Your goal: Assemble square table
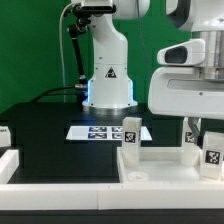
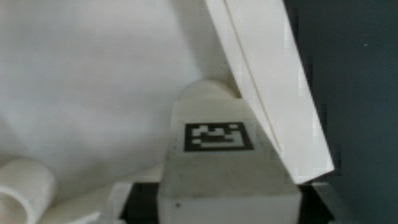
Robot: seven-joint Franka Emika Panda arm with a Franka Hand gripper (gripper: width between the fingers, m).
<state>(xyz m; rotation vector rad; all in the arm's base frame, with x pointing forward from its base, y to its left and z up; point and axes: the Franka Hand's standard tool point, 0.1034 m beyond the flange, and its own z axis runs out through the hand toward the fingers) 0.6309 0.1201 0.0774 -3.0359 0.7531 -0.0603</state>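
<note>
Green backdrop and a black table (image 1: 40,125) are seen behind the white square top (image 1: 150,170), which is placed at the exterior view's lower right. A tagged leg (image 2: 217,140) is framed between the fingers of the claw (image 2: 217,205); whether it is pinched cannot be told. A second leg (image 1: 131,131) is stood upright at the top's rear edge.

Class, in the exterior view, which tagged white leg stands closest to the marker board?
The upright leg just by the marker board's end on the exterior view's right. The other legs stand well away, near that view's right edge.
</note>
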